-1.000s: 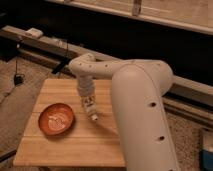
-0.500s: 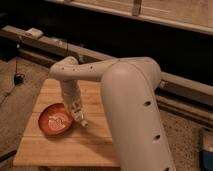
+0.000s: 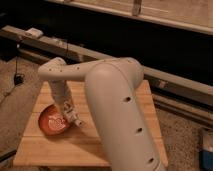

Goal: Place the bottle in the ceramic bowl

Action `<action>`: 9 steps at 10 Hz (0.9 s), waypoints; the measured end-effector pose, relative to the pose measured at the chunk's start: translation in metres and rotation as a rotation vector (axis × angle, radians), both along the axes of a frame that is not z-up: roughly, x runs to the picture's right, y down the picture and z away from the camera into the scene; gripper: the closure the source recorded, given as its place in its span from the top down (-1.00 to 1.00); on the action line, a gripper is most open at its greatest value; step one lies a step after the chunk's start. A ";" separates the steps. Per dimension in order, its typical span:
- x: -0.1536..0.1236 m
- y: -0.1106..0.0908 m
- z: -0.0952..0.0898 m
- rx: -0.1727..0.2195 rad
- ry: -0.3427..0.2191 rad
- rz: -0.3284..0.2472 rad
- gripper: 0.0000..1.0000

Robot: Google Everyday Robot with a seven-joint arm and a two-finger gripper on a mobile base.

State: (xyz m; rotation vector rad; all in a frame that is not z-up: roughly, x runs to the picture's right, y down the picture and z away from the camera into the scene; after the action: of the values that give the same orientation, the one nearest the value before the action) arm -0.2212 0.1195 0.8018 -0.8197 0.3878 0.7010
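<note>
The reddish-orange ceramic bowl (image 3: 47, 125) with a pale design inside sits at the left of the wooden table (image 3: 47, 150). My gripper (image 3: 70, 114) hangs at the bowl's right rim, pointing down. It holds the small pale bottle (image 3: 76, 120), whose lower end sticks out just right of the rim, above the table. My large white arm (image 3: 115, 100) hides the table's middle.
A long metal rail (image 3: 80, 50) runs behind the table, with a small white box (image 3: 34, 32) on it at the left. A dark cable (image 3: 17, 75) hangs at the far left. A blue object (image 3: 206, 150) stands on the floor at the lower right.
My gripper has swung left with the bottle, from the table's middle to the bowl's right rim. The bowl has not moved.
</note>
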 end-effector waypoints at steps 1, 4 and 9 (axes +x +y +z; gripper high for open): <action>-0.009 0.002 0.001 -0.009 -0.014 -0.019 -0.65; -0.019 0.005 0.007 -0.029 -0.039 -0.059 0.00; -0.021 0.009 0.007 -0.061 -0.061 -0.082 0.60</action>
State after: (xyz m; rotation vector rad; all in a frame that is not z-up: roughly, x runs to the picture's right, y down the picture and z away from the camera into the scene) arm -0.2422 0.1283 0.8090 -0.8760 0.3870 0.5894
